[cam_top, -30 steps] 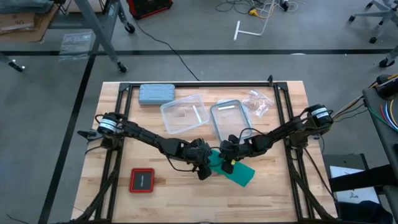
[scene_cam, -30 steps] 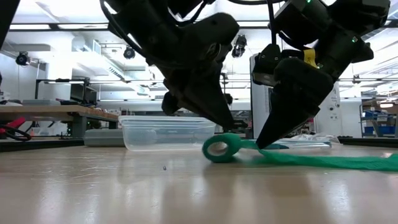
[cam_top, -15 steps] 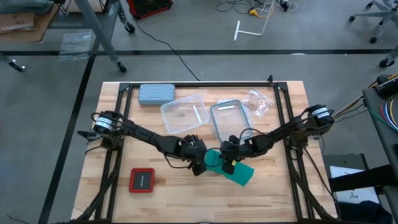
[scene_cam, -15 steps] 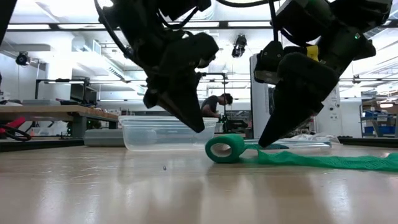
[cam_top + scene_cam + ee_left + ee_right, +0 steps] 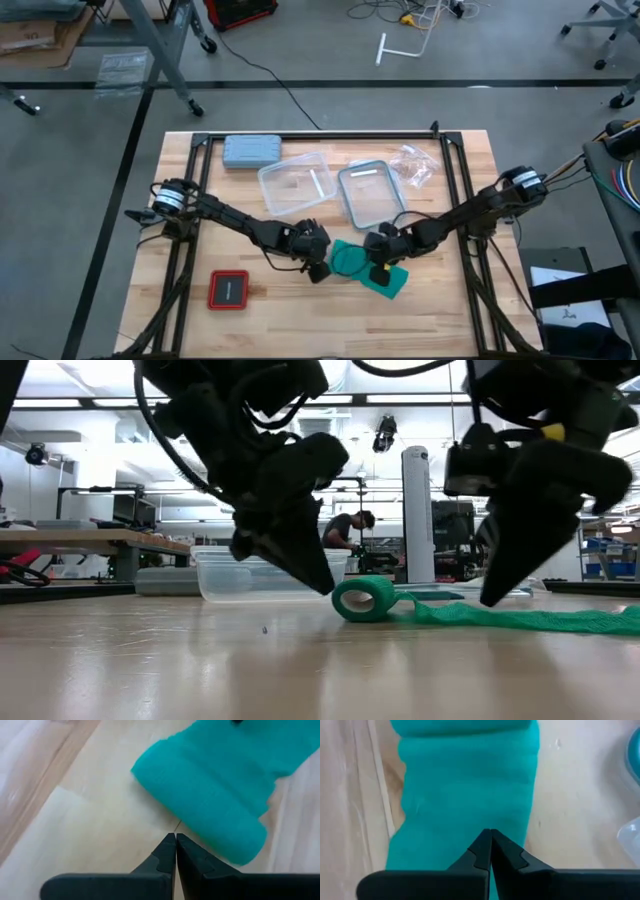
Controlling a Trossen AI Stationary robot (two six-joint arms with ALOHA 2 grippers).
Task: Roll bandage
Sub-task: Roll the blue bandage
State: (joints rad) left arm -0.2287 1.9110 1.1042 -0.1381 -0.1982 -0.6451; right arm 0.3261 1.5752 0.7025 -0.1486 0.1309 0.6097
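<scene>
My left gripper (image 5: 318,268) has its fingers pressed together, nothing between them; tip sits low at the wooden table (image 5: 440,300), just beside the rolled end of the bandage (image 5: 352,262). From the low view I can't tell whether the tip actually touches the roll. My right gripper (image 5: 381,272) is also pinched together and empty, hanging just above the flat, unrolled stretch of the bandage, tip off the cloth.

The teal-green bandage lies at the front middle of the table: a short roll on its side toward my left arm, with the loose band running out from it toward my right arm's side, lying flat and a bit wrinkled.

Farther back on the table: two clear plastic containers (image 5: 295,184) side by side, a grey-blue case (image 5: 251,150), a crumpled clear bag (image 5: 412,164). A red-and-black square object (image 5: 228,290) sits near the front left. Black frame rails edge the table.

Room behind: workbenches, ceiling lights, and a person (image 5: 346,530) seated far back.
</scene>
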